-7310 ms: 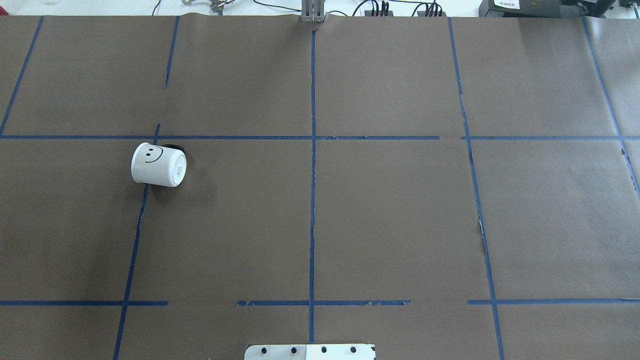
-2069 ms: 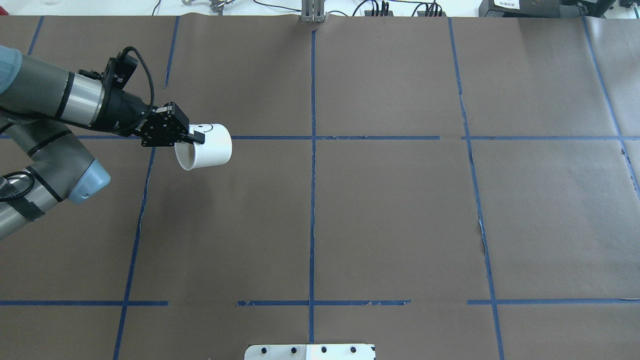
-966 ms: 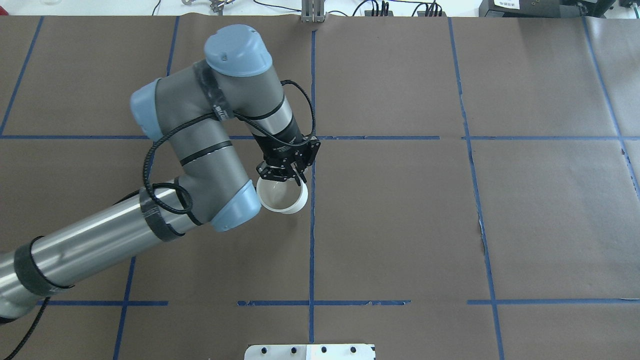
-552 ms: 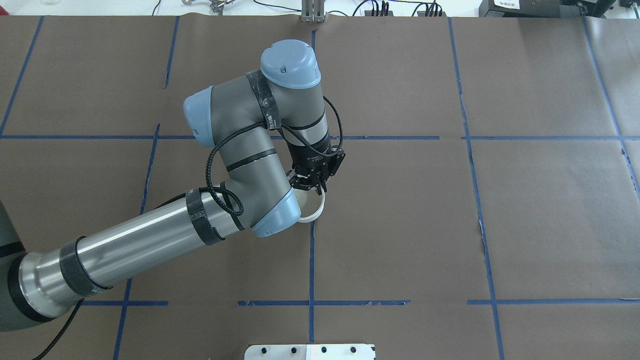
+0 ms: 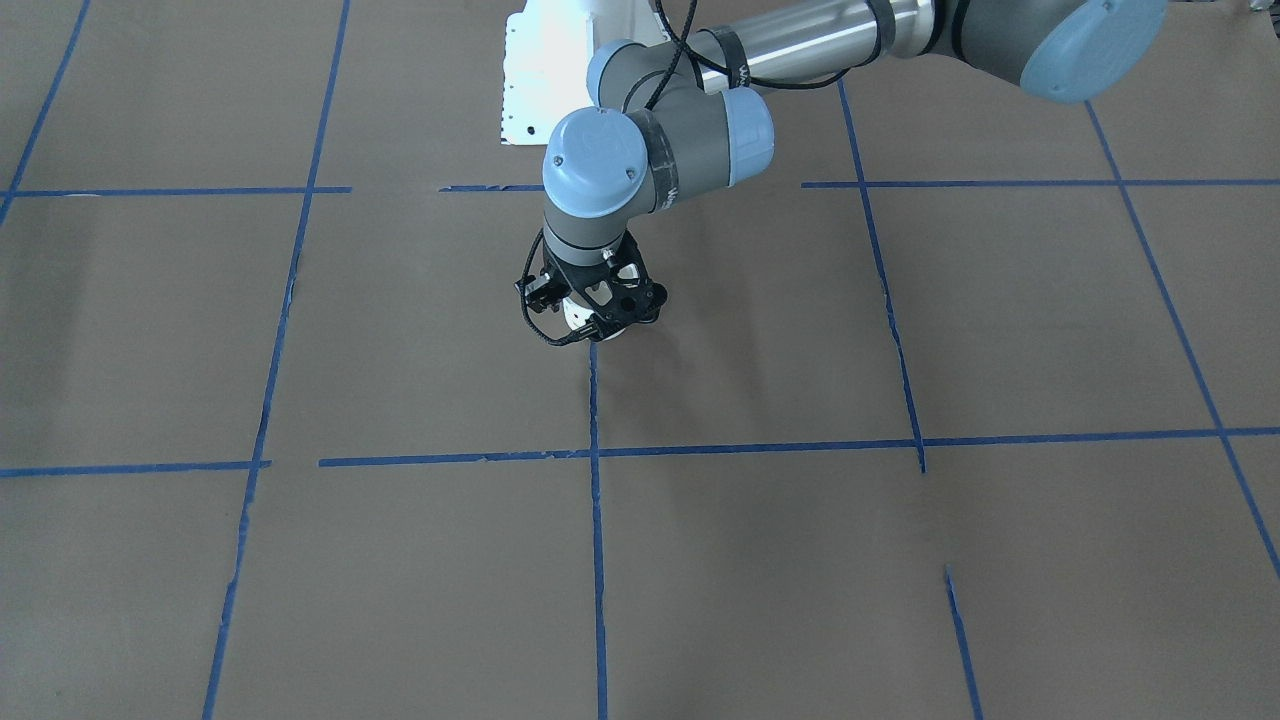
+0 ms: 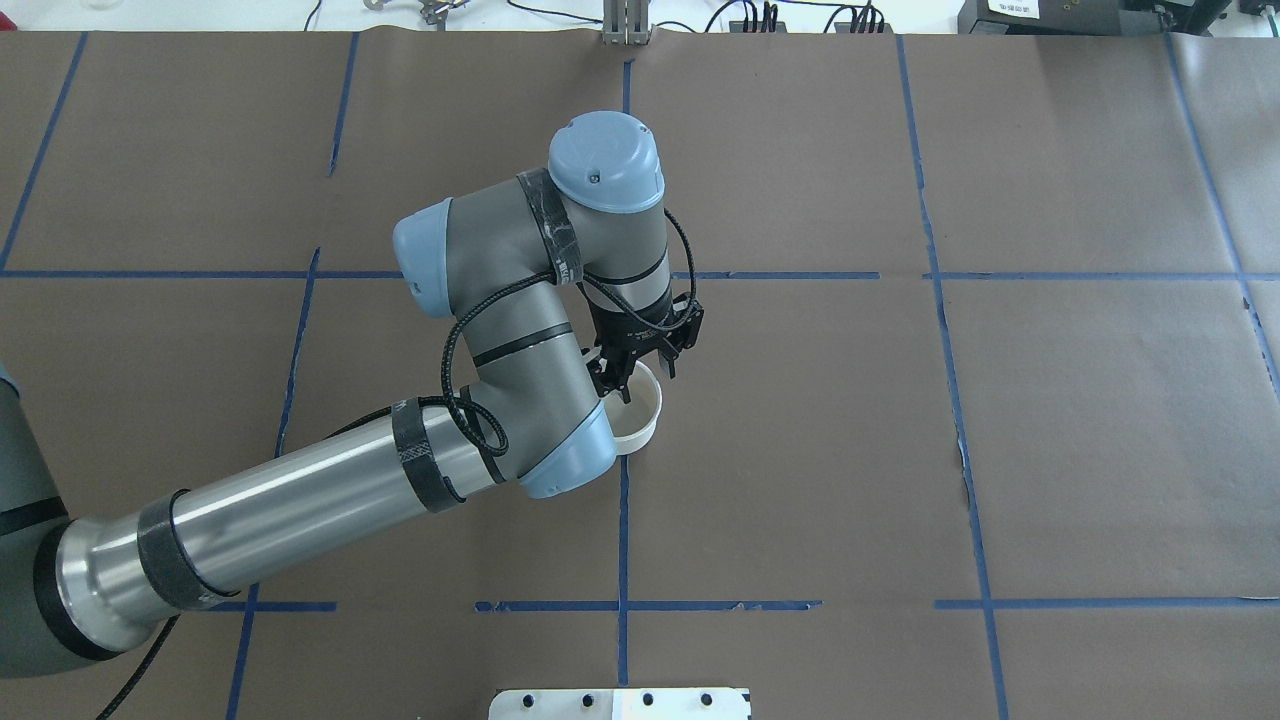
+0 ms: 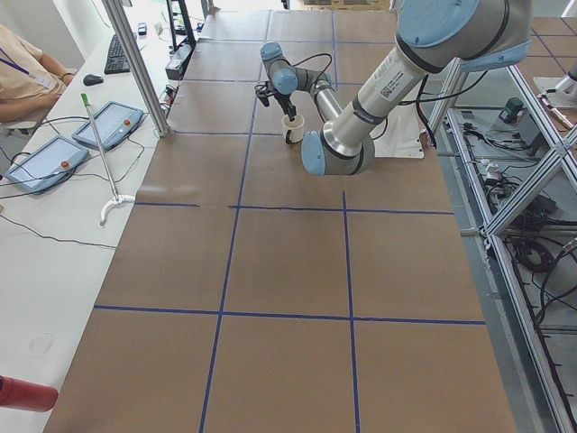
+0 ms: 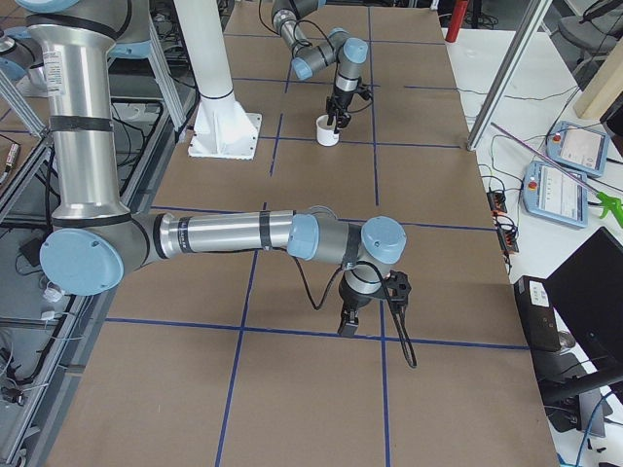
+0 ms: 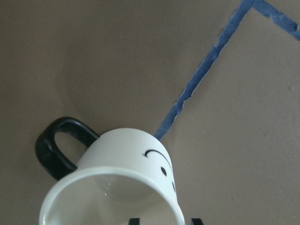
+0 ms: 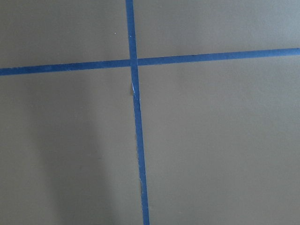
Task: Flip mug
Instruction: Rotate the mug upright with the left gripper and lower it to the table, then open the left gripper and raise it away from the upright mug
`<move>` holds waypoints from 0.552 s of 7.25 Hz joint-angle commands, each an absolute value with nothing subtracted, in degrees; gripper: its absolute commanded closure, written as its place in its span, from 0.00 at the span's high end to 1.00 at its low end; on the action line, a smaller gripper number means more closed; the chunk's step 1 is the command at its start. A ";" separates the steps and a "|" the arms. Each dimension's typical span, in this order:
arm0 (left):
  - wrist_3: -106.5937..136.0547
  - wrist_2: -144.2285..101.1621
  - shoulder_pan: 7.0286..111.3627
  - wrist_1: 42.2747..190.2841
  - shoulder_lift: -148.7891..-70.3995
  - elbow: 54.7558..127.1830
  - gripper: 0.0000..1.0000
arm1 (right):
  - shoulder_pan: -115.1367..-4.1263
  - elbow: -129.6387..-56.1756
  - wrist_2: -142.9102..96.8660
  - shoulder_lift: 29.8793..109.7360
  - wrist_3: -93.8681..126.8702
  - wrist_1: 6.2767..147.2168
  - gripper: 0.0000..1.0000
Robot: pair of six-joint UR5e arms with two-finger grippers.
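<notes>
The white mug (image 6: 646,421) with a black smiley face stands upright, mouth up, on the brown paper near the table's middle, beside a blue tape line. It also shows in the front view (image 5: 607,329), the left side view (image 7: 294,132) and the right side view (image 8: 328,133). My left gripper (image 6: 640,378) points down over it, jaws open, one finger inside the rim and one outside. In the left wrist view the mug (image 9: 126,154) fills the bottom, its dark handle (image 9: 52,150) on the left. My right gripper (image 8: 348,326) hangs low over the paper far from the mug; it is open.
Blue tape lines (image 6: 623,520) divide the brown paper into squares. The white base plate (image 6: 620,703) is at the near edge. An operator (image 7: 27,63) and control tablets (image 7: 108,124) are beside the table's far side.
The left arm picked the mug up from its side at the table's left, carried it to the middle and set it down upright. The jaws have now parted from the rim.
</notes>
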State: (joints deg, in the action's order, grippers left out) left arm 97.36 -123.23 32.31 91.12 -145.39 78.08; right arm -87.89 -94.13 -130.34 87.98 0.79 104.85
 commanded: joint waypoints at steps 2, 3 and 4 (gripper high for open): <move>87.07 -122.96 38.12 91.32 -133.29 97.94 1.00 | -87.89 -94.13 -130.34 87.98 0.79 104.85 1.00; 78.49 -122.87 41.28 91.23 -128.89 100.78 1.00 | -87.89 -94.13 -130.34 87.98 0.79 104.85 1.00; 67.78 -122.96 45.40 91.32 -123.89 102.20 1.00 | -87.89 -94.13 -130.34 87.89 0.79 104.85 1.00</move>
State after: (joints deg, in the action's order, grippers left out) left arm 79.64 -122.90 40.77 91.28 -130.01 99.00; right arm -87.89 -94.13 -130.34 87.97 0.79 104.85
